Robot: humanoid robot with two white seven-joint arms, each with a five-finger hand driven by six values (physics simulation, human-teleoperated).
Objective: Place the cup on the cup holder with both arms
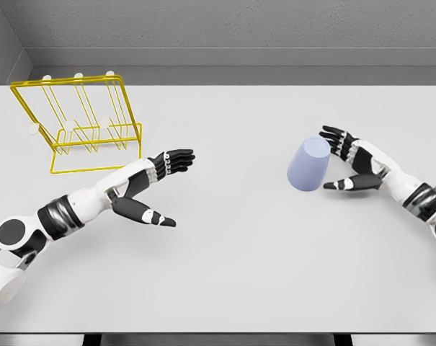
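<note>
A pale blue cup (308,165) stands upside down on the white table, right of the middle. My right hand (342,160) is just to its right, fingers spread around its side with the thumb low near the cup's rim; I cannot tell whether they touch it. The yellow wire cup holder (79,122) with white-tipped pegs stands at the far left. My left hand (168,187) hovers open over the table, below and right of the holder, holding nothing.
The white table (225,274) runs wide to a front edge at the bottom of the view. A grey wall rises behind its far edge.
</note>
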